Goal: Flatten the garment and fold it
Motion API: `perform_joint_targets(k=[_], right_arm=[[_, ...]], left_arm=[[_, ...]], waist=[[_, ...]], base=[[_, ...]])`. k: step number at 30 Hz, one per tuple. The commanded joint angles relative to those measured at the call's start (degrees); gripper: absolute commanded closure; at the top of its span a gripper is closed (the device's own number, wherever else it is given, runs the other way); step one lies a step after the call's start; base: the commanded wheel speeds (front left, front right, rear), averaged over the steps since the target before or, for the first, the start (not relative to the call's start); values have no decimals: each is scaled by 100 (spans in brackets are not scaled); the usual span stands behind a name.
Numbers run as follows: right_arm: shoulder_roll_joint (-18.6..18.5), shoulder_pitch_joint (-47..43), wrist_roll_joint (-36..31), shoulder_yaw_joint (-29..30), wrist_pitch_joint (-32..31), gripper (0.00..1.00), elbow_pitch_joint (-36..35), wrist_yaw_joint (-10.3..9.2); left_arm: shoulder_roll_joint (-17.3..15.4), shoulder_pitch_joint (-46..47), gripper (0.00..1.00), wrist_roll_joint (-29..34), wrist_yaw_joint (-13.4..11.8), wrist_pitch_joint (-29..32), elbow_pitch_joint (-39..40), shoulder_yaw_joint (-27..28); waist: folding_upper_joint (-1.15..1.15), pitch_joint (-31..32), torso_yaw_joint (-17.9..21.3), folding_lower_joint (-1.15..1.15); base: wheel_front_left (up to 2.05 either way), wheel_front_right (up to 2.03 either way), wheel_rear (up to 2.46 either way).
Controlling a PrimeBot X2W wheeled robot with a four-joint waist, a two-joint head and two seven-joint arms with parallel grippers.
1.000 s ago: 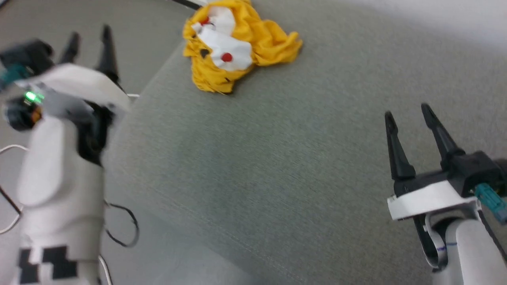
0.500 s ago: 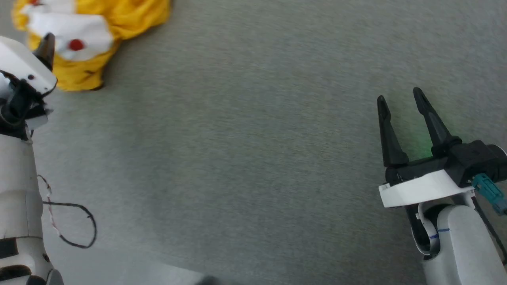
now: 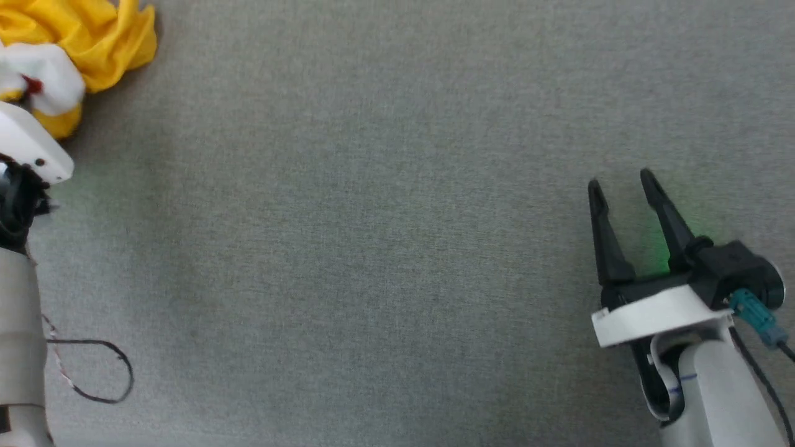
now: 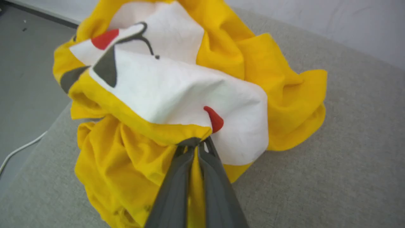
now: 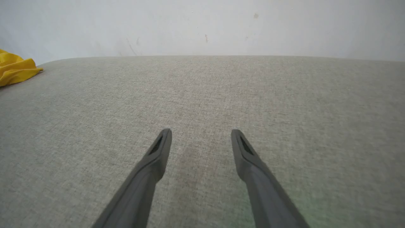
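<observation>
The garment [image 4: 164,91] is a crumpled yellow T-shirt with a white patch, red dots and black marks, bunched near the grey surface's left edge. In the head view the garment [image 3: 93,37] lies at the top left corner, partly behind my left wrist. My left gripper [image 4: 197,144] is shut on a yellow fold of the garment just below the white patch. My right gripper [image 3: 618,180] stands open over bare grey fabric at the lower right, far from the shirt. The right wrist view shows the same open right gripper [image 5: 201,133] and a yellow edge of the garment [image 5: 14,68] at far left.
The grey fabric surface [image 3: 385,236] spreads wide between the two arms. Its left edge drops to a grey floor [image 4: 25,79] with a white cable [image 4: 19,150]. A thin black cable [image 3: 99,372] loops by my left arm. A pale wall [image 5: 202,25] stands behind the surface.
The head camera has swung right, so the garment slid to the picture's top left. My left gripper has reached the garment and shut on a fold. The right gripper stays open.
</observation>
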State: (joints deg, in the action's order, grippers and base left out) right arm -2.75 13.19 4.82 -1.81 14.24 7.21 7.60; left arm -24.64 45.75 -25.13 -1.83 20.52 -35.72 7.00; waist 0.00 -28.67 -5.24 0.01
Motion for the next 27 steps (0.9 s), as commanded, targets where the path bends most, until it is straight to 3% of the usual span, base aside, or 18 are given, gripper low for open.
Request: perform_joint_targets(k=[1, 6, 11, 22, 27], right_arm=[[-12, -144, 54, 59, 41, 0, 63, -11], [-12, -554, 148, 282, 58, 0, 168, -11], [-12, -915, 225, 489, 65, 0, 153, -11], [-12, -1265, 350, 625, 67, 0, 101, -11], [-12, -1289, 390, 615, 65, 0, 79, -11]], left_arm=[[-101, -34, 100, 200, -40, -454, 78, -65], [-221, 130, 100, 733, 31, -1914, 102, -364], [-130, 463, 100, 1081, 158, -2661, 331, -775], [716, 1292, 100, 1178, 440, -2962, 846, -1551], [1245, 1441, 100, 1076, 639, -2946, 968, -1987]], waist=[[0, 890, -126, -1], [0, 1770, -145, -1], [0, 2358, -53, -1], [0, 2828, 424, -1], [0, 2887, 807, -1]], base=[[0, 0, 0], [0, 0, 0], [0, 0, 0], [0, 0, 0], [0, 0, 0]])
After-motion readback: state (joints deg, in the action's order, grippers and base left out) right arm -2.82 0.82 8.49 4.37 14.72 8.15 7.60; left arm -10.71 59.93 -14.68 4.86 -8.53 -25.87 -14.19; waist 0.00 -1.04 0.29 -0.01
